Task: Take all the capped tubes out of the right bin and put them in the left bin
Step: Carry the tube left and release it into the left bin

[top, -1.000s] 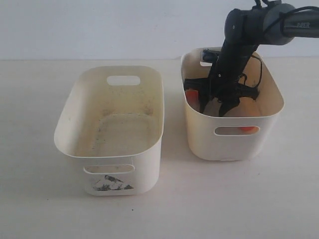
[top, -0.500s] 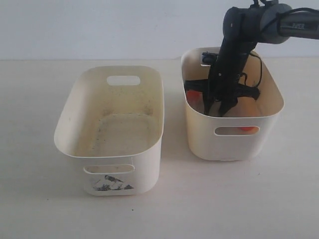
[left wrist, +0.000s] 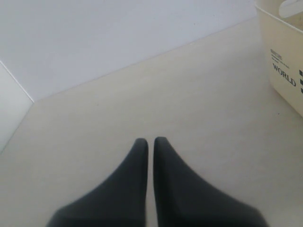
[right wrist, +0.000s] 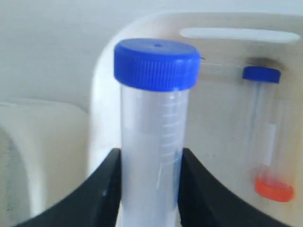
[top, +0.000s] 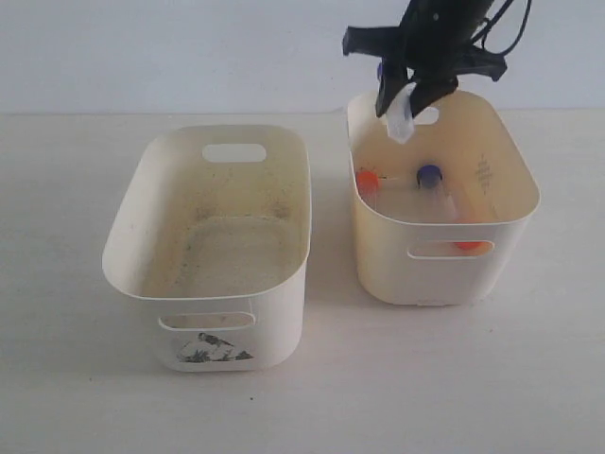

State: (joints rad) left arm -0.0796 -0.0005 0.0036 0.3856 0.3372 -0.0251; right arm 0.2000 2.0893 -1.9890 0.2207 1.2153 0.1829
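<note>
While the right gripper (top: 408,99) hangs over the far end of the right bin (top: 444,284), you can see its two black fingers (right wrist: 102,189) clamped on the clear body of a blue-capped tube (right wrist: 152,142), one finger on each side. From the wrist, the cap stands well clear of the fingers. In the exterior view this tube is tilted, its clear end pointing down toward the bin's back wall, apart from everything below it. Three more tubes lie inside the right bin: an orange-capped tube (top: 367,178) against the wall nearest the other bin, a second blue-capped tube (top: 430,175) near the middle with its body running toward the front, and a third of which you see only the orange cap (top: 470,246), showing through the front handle slot. The left bin (top: 128,255), the one with the dark sticker (top: 213,348) under its front slot, sits just beside the right bin on the worktop (top: 76,397) and holds only specks on its floor. Your left gripper (left wrist: 150,146) hovers low over bare worktop, fingers pressed nearly together with nothing between them. A cream bin with printed lettering (left wrist: 284,71) shows at the edge of that view; you cannot tell which bin it is.
</note>
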